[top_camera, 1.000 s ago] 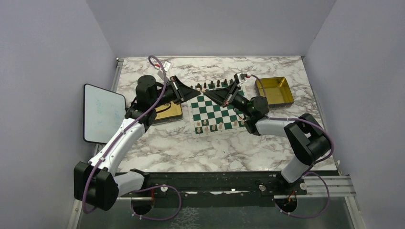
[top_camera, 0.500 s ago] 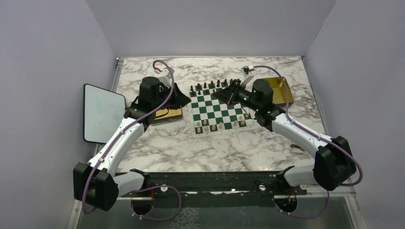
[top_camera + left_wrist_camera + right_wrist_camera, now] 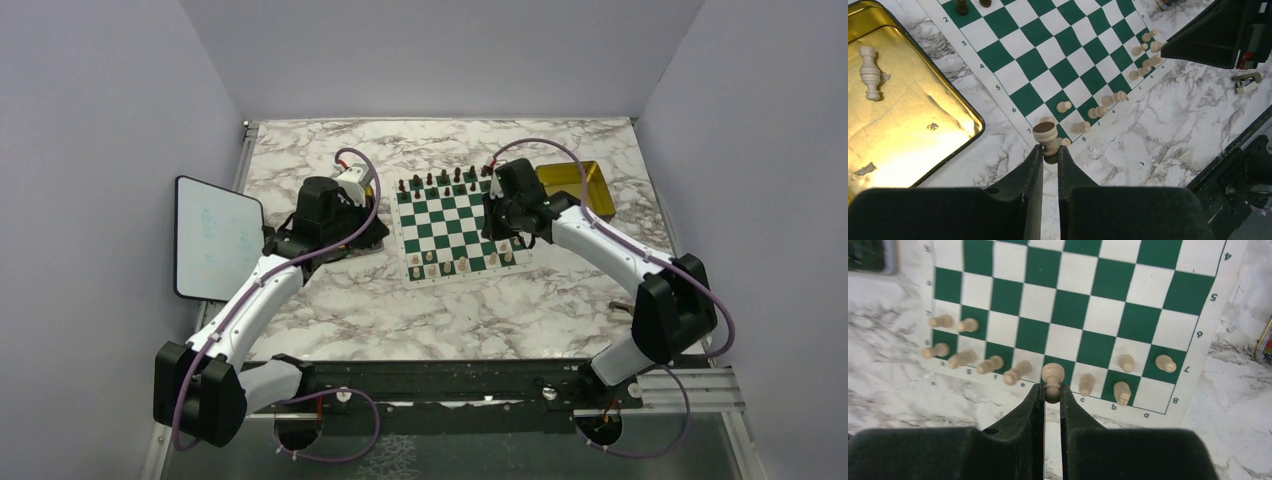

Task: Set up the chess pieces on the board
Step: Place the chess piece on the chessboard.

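Top: green-and-white checked chessboard (image 3: 449,222) flat on the marble table (image 3: 340,300), cream wooden chess pieces (image 3: 462,264) on its near rows
Left wrist: left gripper (image 3: 1049,150) clamped on a cream piece (image 3: 1044,133) above the board's corner
Right wrist: right gripper (image 3: 1052,390) pinching a cream pawn (image 3: 1052,373) over the edge row

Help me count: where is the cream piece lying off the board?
Left wrist view, upper left: the cream piece lies in the gold tray beside the board.
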{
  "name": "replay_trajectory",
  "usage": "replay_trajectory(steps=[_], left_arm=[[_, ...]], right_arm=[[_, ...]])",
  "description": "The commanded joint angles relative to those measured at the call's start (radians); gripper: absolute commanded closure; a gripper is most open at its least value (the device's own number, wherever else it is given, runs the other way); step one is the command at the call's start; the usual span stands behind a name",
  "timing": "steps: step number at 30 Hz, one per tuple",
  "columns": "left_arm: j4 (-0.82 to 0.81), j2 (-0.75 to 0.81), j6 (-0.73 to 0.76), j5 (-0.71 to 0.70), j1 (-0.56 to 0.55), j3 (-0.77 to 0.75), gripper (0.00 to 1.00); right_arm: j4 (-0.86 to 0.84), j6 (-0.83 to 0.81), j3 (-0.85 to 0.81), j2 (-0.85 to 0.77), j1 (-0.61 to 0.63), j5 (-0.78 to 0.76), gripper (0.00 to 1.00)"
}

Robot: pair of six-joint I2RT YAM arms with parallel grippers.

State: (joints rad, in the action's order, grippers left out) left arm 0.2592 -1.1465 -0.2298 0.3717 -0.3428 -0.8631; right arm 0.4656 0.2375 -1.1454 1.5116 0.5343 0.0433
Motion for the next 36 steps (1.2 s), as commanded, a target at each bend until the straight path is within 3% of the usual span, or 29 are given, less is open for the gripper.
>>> replay_trajectory(steps=[1,10,36], left_arm=[[-0.007,0.039,0.07,-0.013,-0.002,0.02,1.0],[-0.003,0.071,0.092,-0.021,-0.002,0.028,1.0],[-0.005,0.071,0.09,-0.024,-0.002,0.03,1.0]], right_arm=[[0.142,-0.08,-0.054,0.089,-0.007,-0.074,0.99],[0.146,-0.079,-0.102,0.209,-0.025,-0.069,0.99],[0.125,-0.095,-0.158,0.317,-0.055,-0.06,0.97]])
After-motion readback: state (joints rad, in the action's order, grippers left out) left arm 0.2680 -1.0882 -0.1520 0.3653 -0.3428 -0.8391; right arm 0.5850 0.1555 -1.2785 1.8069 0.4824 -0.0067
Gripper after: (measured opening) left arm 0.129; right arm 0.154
